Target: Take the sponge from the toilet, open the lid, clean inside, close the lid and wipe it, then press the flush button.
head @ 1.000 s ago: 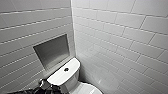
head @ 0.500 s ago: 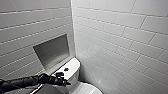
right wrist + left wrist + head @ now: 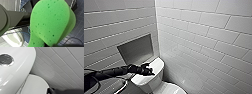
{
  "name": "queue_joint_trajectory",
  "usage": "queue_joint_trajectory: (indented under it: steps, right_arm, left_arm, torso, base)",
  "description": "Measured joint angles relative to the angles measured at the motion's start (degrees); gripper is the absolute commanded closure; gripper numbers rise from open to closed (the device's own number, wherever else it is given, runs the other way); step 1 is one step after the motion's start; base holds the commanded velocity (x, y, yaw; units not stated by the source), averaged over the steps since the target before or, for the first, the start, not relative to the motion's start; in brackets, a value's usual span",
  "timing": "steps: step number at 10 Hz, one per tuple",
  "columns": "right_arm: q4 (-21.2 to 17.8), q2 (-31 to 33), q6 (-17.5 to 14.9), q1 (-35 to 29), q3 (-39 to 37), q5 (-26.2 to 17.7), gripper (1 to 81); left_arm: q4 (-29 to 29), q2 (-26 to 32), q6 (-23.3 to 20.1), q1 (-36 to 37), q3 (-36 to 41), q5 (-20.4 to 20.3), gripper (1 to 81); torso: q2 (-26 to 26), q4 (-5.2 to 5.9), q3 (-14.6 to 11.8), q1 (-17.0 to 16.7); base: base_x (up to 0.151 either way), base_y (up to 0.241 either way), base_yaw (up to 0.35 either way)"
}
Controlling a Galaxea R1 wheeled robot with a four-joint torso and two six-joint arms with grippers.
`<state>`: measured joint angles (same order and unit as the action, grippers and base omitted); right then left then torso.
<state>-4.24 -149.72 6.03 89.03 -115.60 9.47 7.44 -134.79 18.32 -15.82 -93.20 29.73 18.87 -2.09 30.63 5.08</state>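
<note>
You've got flat, even light in the head view, all grey tones. Wall niche (image 3: 136, 48) sits in shadow. Glare streaks run along the toilet (image 3: 17, 73) tank. Tile lines bow toward the edges. Sponge (image 3: 50, 22) is evenly lit, vivid green.

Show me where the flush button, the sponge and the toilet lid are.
flush button (image 3: 6, 60): left wrist view, centre of the round button.
sponge (image 3: 52, 21): right wrist view, its broad green face.
lid (image 3: 35, 85): left wrist view, its glossy white top.
</note>
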Motion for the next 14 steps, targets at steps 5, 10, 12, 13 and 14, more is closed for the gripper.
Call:
queue_joint_trajectory:
  steps: [5,10,12,13,14]
  right_arm:
    - [-0.02,0.02,0.27,-0.57,0.02,-0.05,81.1]
    - [-0.05,0.02,0.4,-1.02,0.28,0.12,81.1]
    - [-0.05,0.02,0.4,-1.29,0.33,0.2,81.1]
    - [-0.07,0.0,0.4,-1.27,0.34,0.39,81.1]
    - [-0.07,0.0,0.4,-1.29,0.34,0.39,81.1]
  left_arm:
    - [0.33,-7.35,2.6,4.22,-13.56,1.66,81.1]
    - [0.3,-10.58,2.95,7.45,-20.8,3.08,81.1]
    - [0.3,-10.8,3.45,7.47,-22.95,3.23,81.1]
    - [0.3,-10.97,5.02,7.53,-24.44,3.25,81.1]
    - [0.3,-11.29,6.49,7.53,-25.54,3.23,81.1]
  torso:
    - [-0.05,0.0,0.02,0.0]
    - [-0.09,0.0,4.57,0.05]
    - [-0.11,0.0,5.72,0.07]
    - [-0.13,-0.02,5.77,0.09]
    - [-0.13,0.0,5.77,0.09]
  base:
    - [0.0,0.0,0.0]
    - [0.0,0.0,0.0]
    - [0.0,0.0,0.0]
    - [0.0,0.0,0.0]
    - [0.0,0.0,0.0]
